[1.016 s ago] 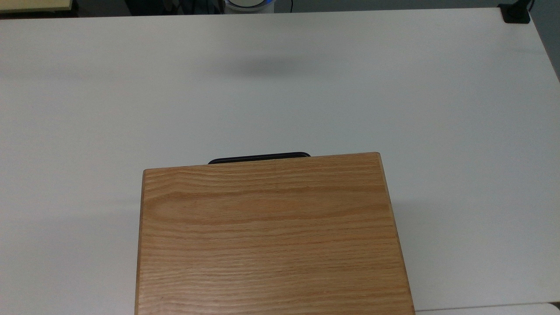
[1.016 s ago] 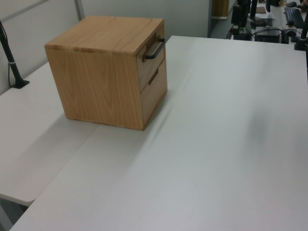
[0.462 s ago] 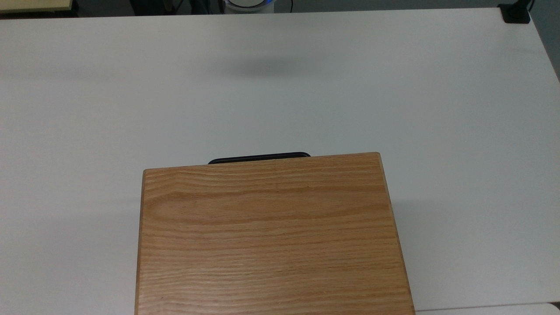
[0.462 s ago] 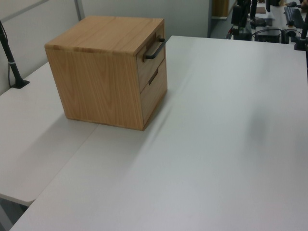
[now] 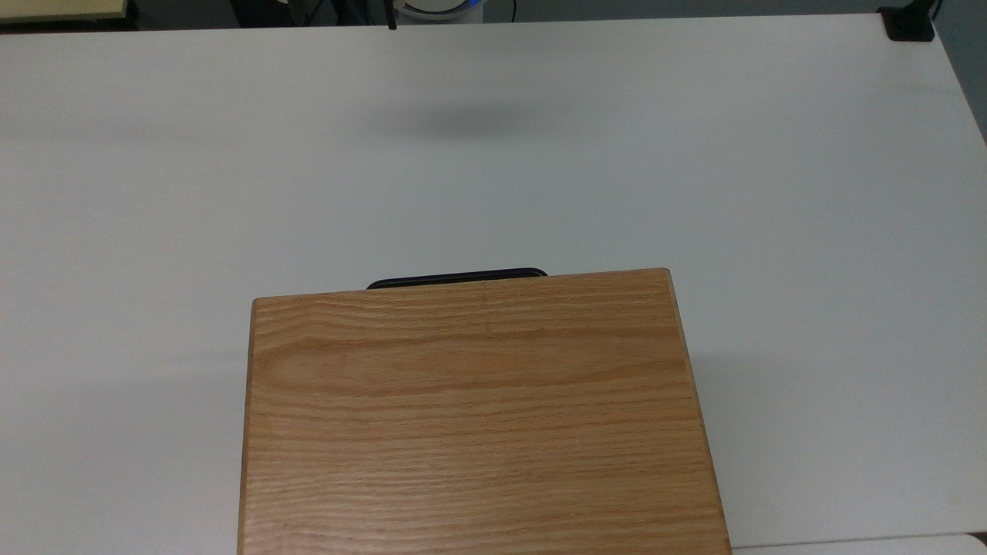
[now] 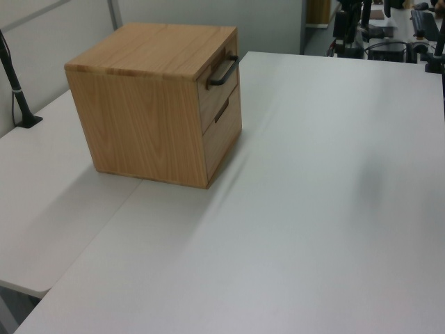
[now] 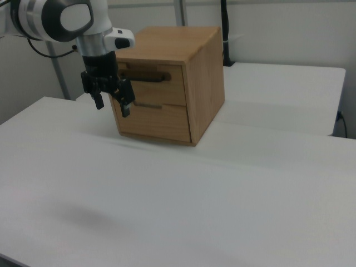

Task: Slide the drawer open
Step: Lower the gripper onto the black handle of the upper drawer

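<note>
The drawer (image 7: 153, 83) sits shut, flush in the upper half of the oak cabinet (image 6: 156, 104), which stands on the white tabletop (image 6: 313, 209). In the top view the cabinet fills the 6 o'clock part of the frame, and the black bar handle (image 5: 456, 277) peeks out past its top edge, pointing toward 12 o'clock.

Over in the right view, the end effector (image 7: 111, 104) hangs off the white arm (image 7: 55, 19) in the air out in front of the cabinet face, fingers pointing down and spread apart, nothing between them. From the end effector, the handle (image 7: 143, 75) lies up toward 1 o'clock, and further back against the drawer front.

Here is the hinge of it: the handle's long axis runs level across the drawer front, side to side. My read is the fingers need to close above and below that bar, so the wrist likely has to turn before going in. The pull would then run straight out from the cabinet face.
</note>
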Tool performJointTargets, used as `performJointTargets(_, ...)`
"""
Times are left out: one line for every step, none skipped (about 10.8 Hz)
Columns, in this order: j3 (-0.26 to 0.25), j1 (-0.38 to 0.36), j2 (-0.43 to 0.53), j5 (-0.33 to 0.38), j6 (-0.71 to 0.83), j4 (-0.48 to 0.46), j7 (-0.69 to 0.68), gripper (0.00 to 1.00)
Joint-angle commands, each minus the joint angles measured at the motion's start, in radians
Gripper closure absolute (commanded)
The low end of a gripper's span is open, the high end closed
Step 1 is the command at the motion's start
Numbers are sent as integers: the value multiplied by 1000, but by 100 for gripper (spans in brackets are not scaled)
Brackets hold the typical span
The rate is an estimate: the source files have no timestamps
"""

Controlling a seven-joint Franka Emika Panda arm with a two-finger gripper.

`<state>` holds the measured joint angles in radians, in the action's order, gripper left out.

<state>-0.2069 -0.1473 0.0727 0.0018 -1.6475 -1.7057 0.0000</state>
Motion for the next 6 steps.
performJointTargets(6,-1,-37,55,-50,24,58,0)
performJointTargets(6,-6,-50,73,-89,24,78,0)
performJointTargets(7,-8,-72,113,-141,35,186,0)
performJointTargets(9,-11,-95,127,-238,38,339,0)
performJointTargets(20,-14,-120,130,-338,41,515,0)
performJointTargets(29,-15,-140,130,-441,41,704,0)
